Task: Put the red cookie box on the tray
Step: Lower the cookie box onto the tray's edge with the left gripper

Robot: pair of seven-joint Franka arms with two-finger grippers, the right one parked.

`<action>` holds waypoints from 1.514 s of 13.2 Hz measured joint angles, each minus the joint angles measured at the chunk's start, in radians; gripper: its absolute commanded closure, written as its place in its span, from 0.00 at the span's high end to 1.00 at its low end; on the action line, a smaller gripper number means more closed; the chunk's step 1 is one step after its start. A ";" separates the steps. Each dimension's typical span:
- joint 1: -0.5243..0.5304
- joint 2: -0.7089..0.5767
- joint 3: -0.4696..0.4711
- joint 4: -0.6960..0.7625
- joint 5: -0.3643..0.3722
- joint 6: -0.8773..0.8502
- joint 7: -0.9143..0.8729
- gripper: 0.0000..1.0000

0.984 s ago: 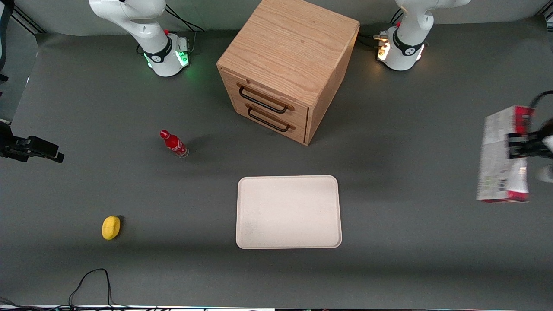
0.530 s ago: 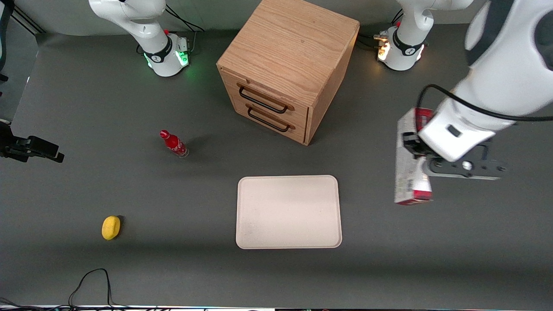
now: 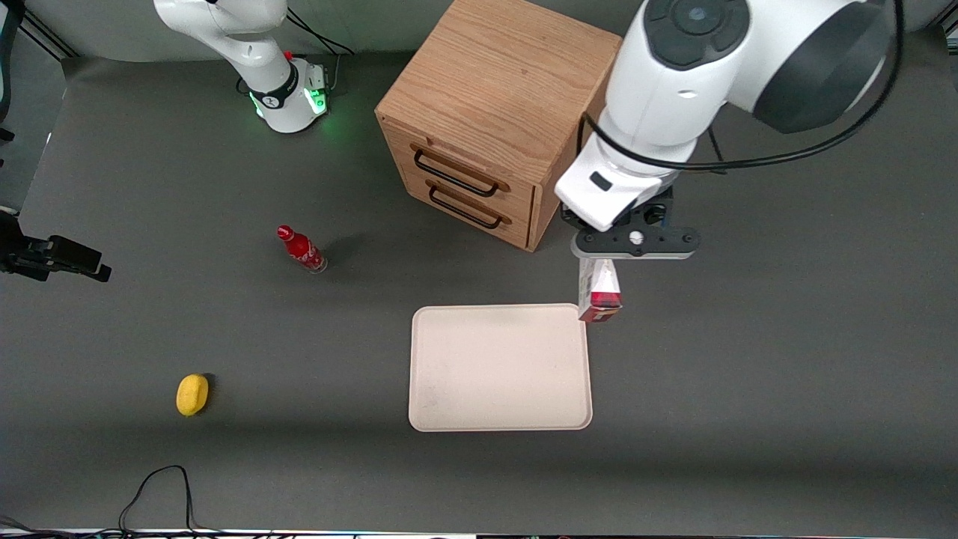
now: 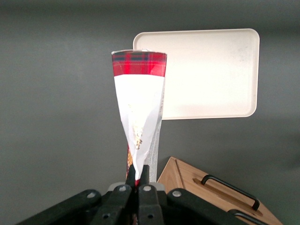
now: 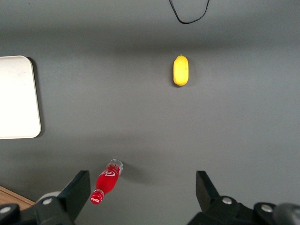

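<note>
The red cookie box [image 3: 599, 289] hangs in the air, edge-on to the front camera, its lower red end just above the tray's corner nearest the cabinet and the working arm's end. My gripper [image 3: 599, 258] is shut on the box's upper end. In the left wrist view the red cookie box [image 4: 139, 108] runs away from the gripper [image 4: 139, 174], white face showing and a red plaid end farthest out. The cream-white tray [image 3: 500, 367] lies flat on the dark table, also seen as the tray [image 4: 206, 75] below the box.
A wooden two-drawer cabinet [image 3: 498, 120] stands farther from the front camera than the tray, close beside my arm. A small red bottle [image 3: 301, 248] and a yellow lemon-like object [image 3: 191, 394] sit toward the parked arm's end. A black cable [image 3: 161, 490] lies near the table's front edge.
My arm has carried the box from the working arm's end of the table toward the middle, up to the tray's corner. The box has turned edge-on to the front camera.
</note>
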 measured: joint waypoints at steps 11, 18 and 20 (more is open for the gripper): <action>0.012 0.193 0.070 -0.252 0.019 0.440 -0.002 0.00; 0.012 0.312 0.096 -0.304 0.050 0.627 -0.015 0.00; 0.012 0.328 0.105 -0.315 0.057 0.651 -0.020 0.00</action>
